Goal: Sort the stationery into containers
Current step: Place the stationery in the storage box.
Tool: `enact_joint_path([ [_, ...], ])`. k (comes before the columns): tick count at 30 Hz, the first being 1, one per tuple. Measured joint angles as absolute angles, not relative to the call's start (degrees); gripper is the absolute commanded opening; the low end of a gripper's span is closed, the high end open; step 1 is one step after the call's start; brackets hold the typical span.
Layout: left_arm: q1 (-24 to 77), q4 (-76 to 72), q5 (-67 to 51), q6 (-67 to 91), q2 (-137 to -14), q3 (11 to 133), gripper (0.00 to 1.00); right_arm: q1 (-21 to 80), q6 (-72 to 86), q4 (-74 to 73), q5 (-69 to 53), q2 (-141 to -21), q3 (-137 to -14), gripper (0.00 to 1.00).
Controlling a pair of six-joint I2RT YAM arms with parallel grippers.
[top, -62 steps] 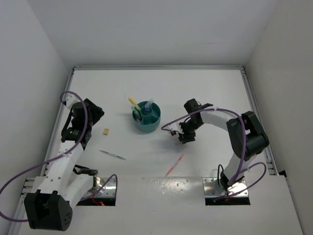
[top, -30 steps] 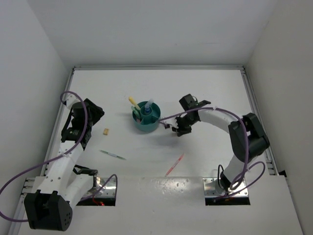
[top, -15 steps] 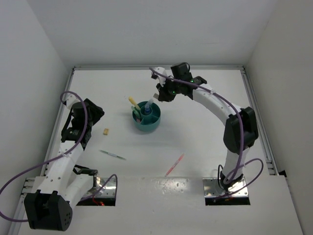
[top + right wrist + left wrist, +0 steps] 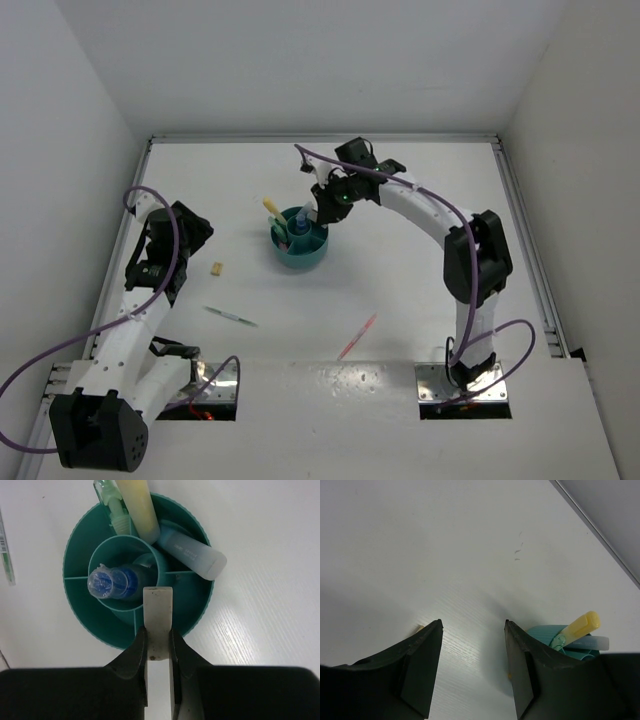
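The round teal tub (image 4: pixel 306 252) with inner dividers holds a yellow stick (image 4: pixel 140 510), a light-blue stick (image 4: pixel 192 552), a mint-green stick (image 4: pixel 111 500) and a clear blue-capped bottle (image 4: pixel 110 581). My right gripper (image 4: pixel 325 203) hovers above the tub's (image 4: pixel 80 625) right side. In its wrist view the right gripper (image 4: pixel 158 640) is shut on a grey-white block (image 4: pixel 158 610) over the rim. My left gripper (image 4: pixel 190 236) is open and empty, left of the tub. A tan block (image 4: pixel 215 267) lies just below it.
A thin white pen (image 4: pixel 230 316) lies on the table at front left and a red pen (image 4: pixel 357 336) at front middle. The left wrist view shows the left gripper (image 4: pixel 472 625), the tub (image 4: pixel 545 632) and the yellow stick (image 4: pixel 580 626) to its right.
My right arm has swung from the table's middle right up toward the back and then left, carrying the block over the tub. The left arm has not moved.
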State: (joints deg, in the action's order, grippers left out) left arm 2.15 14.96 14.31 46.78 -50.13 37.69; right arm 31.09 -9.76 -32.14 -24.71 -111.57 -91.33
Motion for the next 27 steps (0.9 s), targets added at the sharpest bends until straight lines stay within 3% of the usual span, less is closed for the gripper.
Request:
enact_joint_path([
  [16, 2.2, 15.0, 14.3, 46.8, -50.1, 37.7, 0.58, 31.6, -7.2, -32.2, -25.1, -114.8, -92.8, 0.06],
  [27, 2.2, 15.0, 14.0, 46.8, -50.2, 37.7, 0.58, 31.6, -6.7, -32.0, -25.1, -114.9, -92.8, 0.33],
])
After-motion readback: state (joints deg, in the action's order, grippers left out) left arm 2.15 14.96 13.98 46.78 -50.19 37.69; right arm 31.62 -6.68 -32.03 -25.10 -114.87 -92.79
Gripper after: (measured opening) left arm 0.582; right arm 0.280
